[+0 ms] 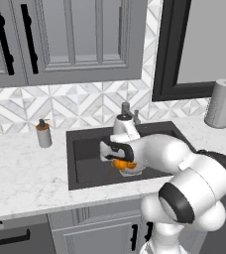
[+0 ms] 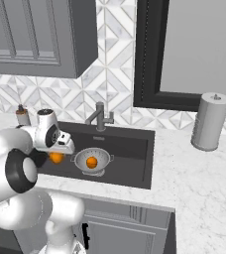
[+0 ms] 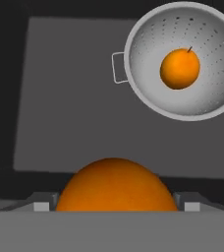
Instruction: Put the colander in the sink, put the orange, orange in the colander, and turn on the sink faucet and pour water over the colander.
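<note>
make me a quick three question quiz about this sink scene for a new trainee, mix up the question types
1. True or false: the colander already stands inside the sink.
2. How many oranges lie in the colander right now?
A) none
B) one
C) two
3. Fill in: the second orange sits between the fingers of the ______, above the sink floor beside the colander.

Key:
1. True. It stands on the sink floor, in front of the sink faucet.
2. B. One orange in the colander rests on its bottom.
3. gripper. Its jaws stand wide around the fruit, which is not yet over the colander.
</note>
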Available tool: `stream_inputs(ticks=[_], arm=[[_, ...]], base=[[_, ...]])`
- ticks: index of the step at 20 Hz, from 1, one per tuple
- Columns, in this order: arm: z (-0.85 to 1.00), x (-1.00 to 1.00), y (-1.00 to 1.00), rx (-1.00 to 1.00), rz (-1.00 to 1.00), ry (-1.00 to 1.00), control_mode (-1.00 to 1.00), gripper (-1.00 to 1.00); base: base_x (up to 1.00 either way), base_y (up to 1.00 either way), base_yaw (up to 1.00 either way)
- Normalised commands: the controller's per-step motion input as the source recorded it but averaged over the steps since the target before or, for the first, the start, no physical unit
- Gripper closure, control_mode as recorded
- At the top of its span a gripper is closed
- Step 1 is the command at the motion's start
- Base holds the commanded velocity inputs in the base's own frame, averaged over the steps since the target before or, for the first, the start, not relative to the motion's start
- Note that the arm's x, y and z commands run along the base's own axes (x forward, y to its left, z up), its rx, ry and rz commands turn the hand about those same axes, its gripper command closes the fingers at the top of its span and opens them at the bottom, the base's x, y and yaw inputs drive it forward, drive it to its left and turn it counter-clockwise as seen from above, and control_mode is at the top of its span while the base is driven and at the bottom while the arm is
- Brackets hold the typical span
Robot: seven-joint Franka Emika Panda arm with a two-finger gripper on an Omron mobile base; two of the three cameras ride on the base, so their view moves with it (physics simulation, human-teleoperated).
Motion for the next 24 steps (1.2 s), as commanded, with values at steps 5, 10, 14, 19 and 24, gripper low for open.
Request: stream_inputs(ticks=[5, 10, 14, 19, 24], arm=[[-0.08, 0.5, 0.0, 0.0, -0.07, 0.0, -1.0, 1.0], [-0.14, 0.35, -0.13, 0.0, -0.04, 0.0, -1.0, 1.0], [-0.19, 0.24, -0.24, 0.0, -0.03, 0.0, -1.0, 1.0], [-0.24, 0.16, -0.3, 0.0, -0.02, 0.0, -1.0, 1.0], [-0.27, 0.2, -0.21, 0.0, -0.02, 0.0, -1.0, 1.0]], base=[[0.0, 0.0, 0.0], [0.0, 0.0, 0.0], [0.0, 0.0, 0.0], [0.0, 0.0, 0.0], [0.0, 0.0, 0.0]])
